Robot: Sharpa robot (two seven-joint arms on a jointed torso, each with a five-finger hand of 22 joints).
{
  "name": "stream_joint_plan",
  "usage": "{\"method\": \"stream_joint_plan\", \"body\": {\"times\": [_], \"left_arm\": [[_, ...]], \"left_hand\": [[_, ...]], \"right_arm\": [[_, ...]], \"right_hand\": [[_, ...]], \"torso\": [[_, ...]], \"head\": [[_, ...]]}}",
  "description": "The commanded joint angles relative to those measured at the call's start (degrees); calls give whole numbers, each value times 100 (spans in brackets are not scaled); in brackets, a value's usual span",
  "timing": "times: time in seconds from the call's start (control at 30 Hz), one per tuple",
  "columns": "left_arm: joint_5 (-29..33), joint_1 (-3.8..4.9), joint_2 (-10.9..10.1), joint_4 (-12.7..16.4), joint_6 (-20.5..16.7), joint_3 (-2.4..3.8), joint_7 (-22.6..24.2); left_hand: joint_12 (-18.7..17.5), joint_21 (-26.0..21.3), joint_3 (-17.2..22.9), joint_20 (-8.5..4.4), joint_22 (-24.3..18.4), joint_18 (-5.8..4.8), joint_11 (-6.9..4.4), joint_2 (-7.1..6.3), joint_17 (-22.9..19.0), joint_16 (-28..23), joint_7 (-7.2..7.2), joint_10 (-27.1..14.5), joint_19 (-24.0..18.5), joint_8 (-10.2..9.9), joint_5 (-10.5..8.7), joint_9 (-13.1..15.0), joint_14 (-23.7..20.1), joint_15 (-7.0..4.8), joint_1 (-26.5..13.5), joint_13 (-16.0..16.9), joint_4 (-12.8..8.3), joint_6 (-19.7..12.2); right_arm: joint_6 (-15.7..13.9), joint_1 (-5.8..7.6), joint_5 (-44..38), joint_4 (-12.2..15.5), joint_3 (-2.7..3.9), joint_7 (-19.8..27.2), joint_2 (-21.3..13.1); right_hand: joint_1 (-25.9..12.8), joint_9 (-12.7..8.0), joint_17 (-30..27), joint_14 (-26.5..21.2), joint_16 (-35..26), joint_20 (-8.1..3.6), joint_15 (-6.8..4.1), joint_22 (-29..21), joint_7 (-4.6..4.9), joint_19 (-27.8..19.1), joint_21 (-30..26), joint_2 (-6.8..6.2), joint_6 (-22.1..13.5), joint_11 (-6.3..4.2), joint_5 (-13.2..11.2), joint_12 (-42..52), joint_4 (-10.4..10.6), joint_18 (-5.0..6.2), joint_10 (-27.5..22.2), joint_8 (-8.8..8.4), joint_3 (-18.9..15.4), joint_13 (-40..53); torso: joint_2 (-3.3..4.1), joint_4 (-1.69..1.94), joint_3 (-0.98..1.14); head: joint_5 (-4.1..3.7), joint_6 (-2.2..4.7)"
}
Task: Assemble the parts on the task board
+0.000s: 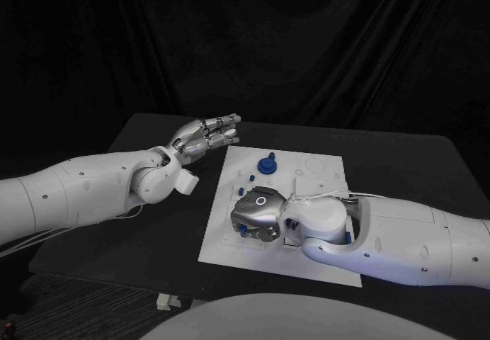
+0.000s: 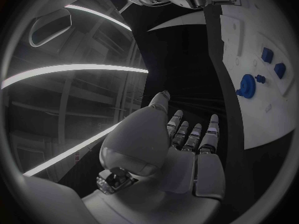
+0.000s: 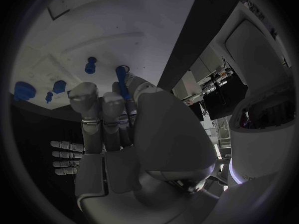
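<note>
The white task board (image 1: 316,212) lies in the middle of the table. My right hand (image 1: 255,212) hovers low over its near left part and pinches a thin blue peg (image 3: 122,84) between thumb and fingers, tip pointing at the board (image 3: 93,30). A round blue part with a post (image 1: 265,165) stands near the board's far edge, with small blue pieces (image 1: 250,177) beside it. My left hand (image 1: 209,133) is raised off the board's far left corner, fingers straight and holding nothing (image 2: 184,139). The left wrist view has the round part (image 2: 246,86) and two blue blocks (image 2: 273,62).
The black table (image 1: 408,163) reaches past the board on all sides, with bare room on the right and far side. A white cable (image 1: 327,190) runs across the board at my right wrist. Black curtains hang behind the table.
</note>
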Motion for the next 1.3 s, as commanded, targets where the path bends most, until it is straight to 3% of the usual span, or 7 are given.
{"method": "stream_joint_plan", "body": {"times": [0.03, 0.63, 0.77, 0.83, 0.93, 1.03, 1.3], "left_arm": [[41, -8, 17, -5, 69, 6, 46], [41, -14, 40, -45, 79, 6, 10], [41, -15, 42, -49, 81, 6, 3], [41, -16, 43, -51, 81, 6, -1], [41, -17, 43, -55, 82, 6, -6], [41, -19, 40, -59, 83, 6, -9], [41, -27, 11, -55, 83, 6, -17]], "left_hand": [[-38, -22, 13, -8, -2, -57, 30, 47, -5, -3, 21, -5, 19, 23, 30, 0, -49, -8, 14, 0, -11, -33], [-44, -22, 37, -8, -6, -61, 33, 68, -4, 0, 24, -9, 23, 25, 36, 1, -48, -1, 18, -1, -20, -29], [-44, -22, 37, -8, -6, -61, 33, 68, -4, 0, 24, -9, 23, 25, 36, 1, -48, -1, 18, -1, -20, -29], [-44, -22, 37, -8, -6, -61, 33, 68, -4, 0, 24, -9, 23, 25, 36, 1, -48, -1, 18, -1, -20, -29], [-48, -23, 47, -7, -12, -63, 34, 76, -4, -1, 24, -11, 22, 24, 39, 0, -50, 2, 20, -1, -24, -33], [-48, -23, 47, -7, -12, -63, 34, 76, -4, -1, 24, -11, 22, 24, 39, 0, -50, 2, 20, -1, -24, -33], [-48, -23, 47, -7, -12, -63, 34, 76, -4, -1, 24, -11, 22, 24, 39, 0, -50, 2, 20, -1, -24, -33]], "right_arm": [[101, -38, 86, -11, -20, -99, -19], [19, -43, 112, -16, -20, -89, -5], [22, -43, 112, -23, -20, -119, -13], [-5, -43, 112, -28, -20, -127, -23], [-85, -43, 112, -32, -20, -125, -43], [-285, -43, 112, -27, -20, -106, -87], [-1114, 65, 178, 276, -10, 11, -560]], "right_hand": [[-64, -4, -11, -52, -16, 23, -11, 662, 8, -6, 2, -4, 17, -50, -15, 7, 1, -75, 103, -24, 24, 19], [-128, -5, -121, -107, -108, 28, -12, 636, 2, -51, -99, -9, 25, -52, -108, -1, 22, -56, 104, -24, 22, 24], [-293, -126, -255, -212, -232, 73, 35, 588, 25, -152, -313, -89, -460, 20, -212, -79, 112, -35, -259, -76, 6, -23], [-404, -252, -343, -288, -312, 95, 61, 556, -125, -223, -466, -153, -1013, 73, -294, -76, 165, -14, -631, -61, -38, -37], [-525, -286, -450, -398, -391, 106, 43, 512, -557, -331, -695, -166, -2229, 159, -420, -51, 154, 31, -1343, -91, -307, -14], [-549, -349, -497, -450, -400, 122, 61, 492, -723, -368, -814, -172, -3383, 201, -500, -33, 285, 48, -1807, -156, -718, -11], [-491, -329, -548, -500, -406, 120, 47, 477, -818, -397, -932, -277, -3382, 176, -553, 26, 750, 60, -2153, -122, -996, -11]], "torso": [[-2, -4, -3], [-10, -3, -3], [-7, -2, -5], [-7, -2, -6], [-4, -1, -6], [-2, -1, -5], [-6, -3, -3]], "head": [[0, 0], [-8, 0], [-6, 0], [-1, 0], [-9, 0], [-15, 0], [-30, 0]]}}
